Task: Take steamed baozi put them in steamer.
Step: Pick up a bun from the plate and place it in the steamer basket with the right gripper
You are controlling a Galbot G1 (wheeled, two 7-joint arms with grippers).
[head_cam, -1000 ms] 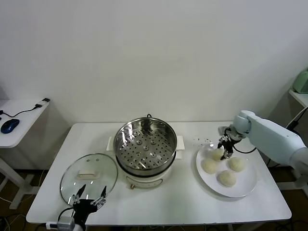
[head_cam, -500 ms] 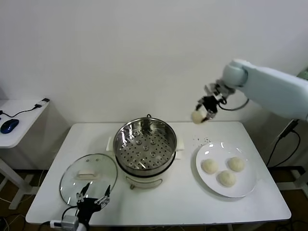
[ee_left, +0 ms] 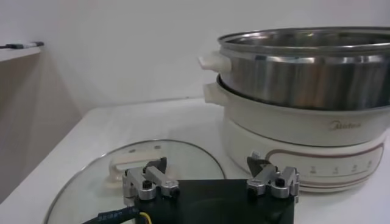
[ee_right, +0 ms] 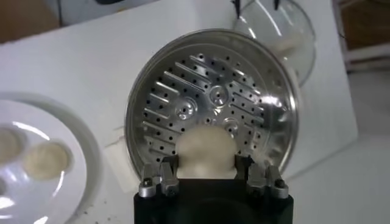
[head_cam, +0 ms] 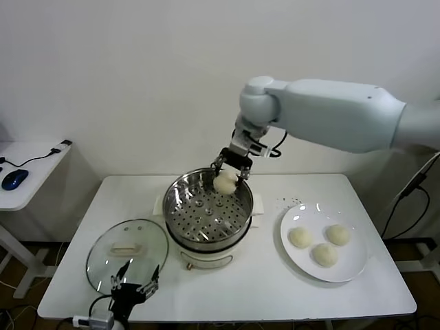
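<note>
My right gripper (head_cam: 229, 168) is shut on one cream-white baozi (head_cam: 225, 182) and holds it above the steel steamer (head_cam: 184, 216). In the right wrist view the baozi (ee_right: 206, 153) sits between my fingertips over the steamer's perforated tray (ee_right: 201, 103), which has no buns on it. Three more baozi (head_cam: 300, 237) lie on the white plate (head_cam: 351, 267) at the right. My left gripper (head_cam: 130, 283) is open and parked low at the table's front left, by the glass lid.
The round glass lid (head_cam: 127, 253) lies flat left of the steamer; it also shows in the left wrist view (ee_left: 91, 185). A side table with a blue mouse (head_cam: 14, 179) stands at far left. Dark specks (head_cam: 291, 201) lie behind the plate.
My right gripper lifted one baozi off the plate, carried it up and leftward, and now holds it over the steamer. The plate went from four buns to three. The left arm stayed put.
</note>
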